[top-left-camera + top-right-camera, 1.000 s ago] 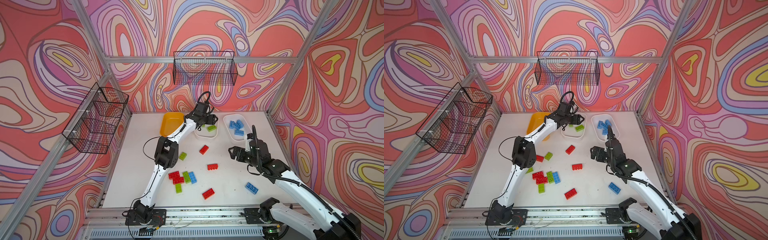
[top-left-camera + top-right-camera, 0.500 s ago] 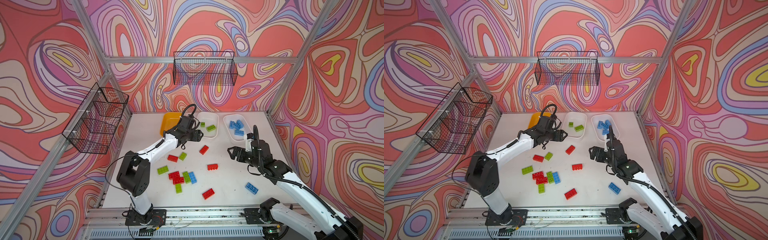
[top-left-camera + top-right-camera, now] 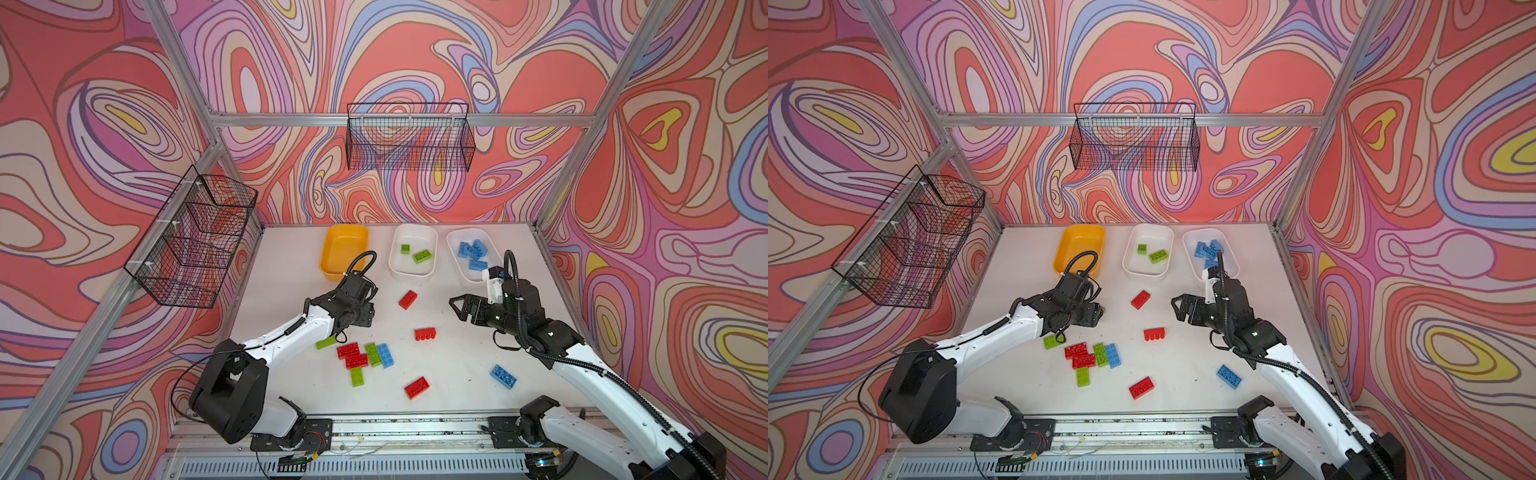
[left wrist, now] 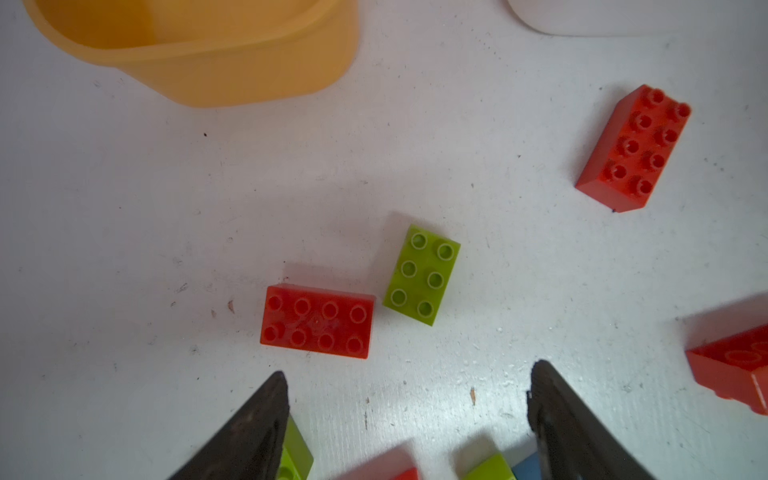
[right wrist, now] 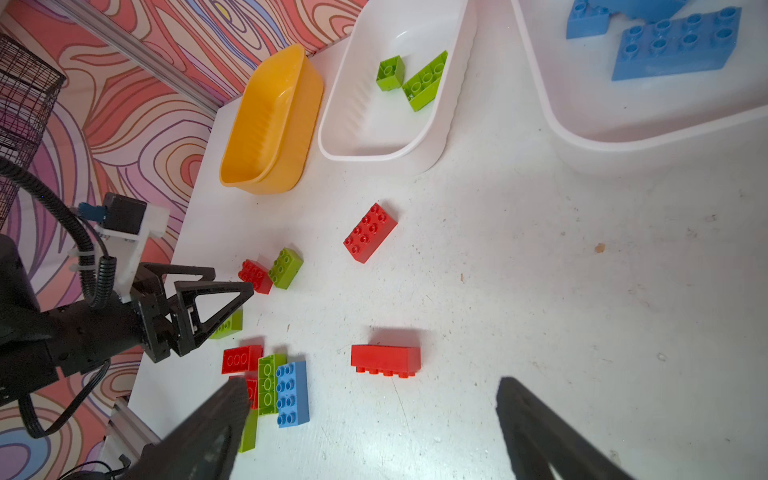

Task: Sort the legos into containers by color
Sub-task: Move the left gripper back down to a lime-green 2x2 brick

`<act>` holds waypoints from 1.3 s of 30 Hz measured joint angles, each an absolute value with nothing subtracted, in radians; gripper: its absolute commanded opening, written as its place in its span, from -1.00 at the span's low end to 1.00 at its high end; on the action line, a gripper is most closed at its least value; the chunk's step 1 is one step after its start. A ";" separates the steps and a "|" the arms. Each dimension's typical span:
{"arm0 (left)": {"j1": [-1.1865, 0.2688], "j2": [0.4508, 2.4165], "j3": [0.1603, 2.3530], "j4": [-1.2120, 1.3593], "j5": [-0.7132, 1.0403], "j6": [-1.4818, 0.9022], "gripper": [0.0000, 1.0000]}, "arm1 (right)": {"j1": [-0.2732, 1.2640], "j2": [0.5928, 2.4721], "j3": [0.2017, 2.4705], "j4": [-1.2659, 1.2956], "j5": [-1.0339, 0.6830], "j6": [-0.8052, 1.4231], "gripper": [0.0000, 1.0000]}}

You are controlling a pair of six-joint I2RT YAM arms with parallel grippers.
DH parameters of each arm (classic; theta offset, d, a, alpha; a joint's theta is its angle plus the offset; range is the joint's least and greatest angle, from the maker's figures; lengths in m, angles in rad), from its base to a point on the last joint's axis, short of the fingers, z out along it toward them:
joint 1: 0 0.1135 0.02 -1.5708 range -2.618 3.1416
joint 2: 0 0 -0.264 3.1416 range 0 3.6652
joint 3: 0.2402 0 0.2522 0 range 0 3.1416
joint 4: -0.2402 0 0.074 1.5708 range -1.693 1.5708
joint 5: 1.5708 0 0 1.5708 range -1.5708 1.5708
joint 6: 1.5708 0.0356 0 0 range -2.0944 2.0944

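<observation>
Three containers line the back of the table: a yellow-orange tub [image 3: 343,245], a white tub [image 3: 411,269] holding two green legos [image 3: 421,256], and a white tub [image 3: 467,277] holding several blue legos [image 3: 473,251]. Loose legos lie in front: red ones [image 3: 408,299] [image 3: 424,333] [image 3: 416,387], a blue one [image 3: 503,376], and a mixed cluster [image 3: 365,355]. My left gripper [image 4: 409,372] is open and empty, low over the table in front of the yellow tub. A red lego [image 4: 318,321] and a green lego [image 4: 422,275] lie just past its tips. My right gripper [image 5: 372,384] hangs open and empty above the table's middle right.
Black wire baskets hang on the back wall [image 3: 409,137] and the left wall [image 3: 195,237]. Aluminium frame posts edge the table. The left arm's white link [image 3: 286,336] stretches low beside a green lego [image 3: 325,343].
My left gripper has drawn back from over the middle white tub and come down over the loose legos in front of the yellow tub. The right arm has barely moved.
</observation>
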State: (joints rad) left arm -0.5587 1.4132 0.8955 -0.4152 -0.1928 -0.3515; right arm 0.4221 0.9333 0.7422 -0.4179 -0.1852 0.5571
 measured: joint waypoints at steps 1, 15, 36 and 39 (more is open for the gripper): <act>-0.559 1.408 0.896 -0.414 -0.195 -0.351 0.53 | 0.426 0.933 0.742 -0.417 -0.189 0.560 0.96; -0.564 1.509 0.933 -0.416 -0.192 -0.279 0.49 | 0.429 0.931 0.742 -0.414 -0.187 0.579 0.96; -0.550 1.787 1.084 -0.411 -0.192 -0.183 0.12 | 0.429 0.918 0.742 -0.435 -0.159 0.578 0.97; -0.544 1.793 1.087 -0.416 -0.189 -0.183 0.08 | 0.429 0.916 0.742 -0.436 -0.150 0.578 0.96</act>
State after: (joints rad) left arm -0.5438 1.7931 1.0870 -0.4160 -0.1886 -0.1833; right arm 0.4290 0.9157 0.7422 -0.4358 -0.1497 0.5777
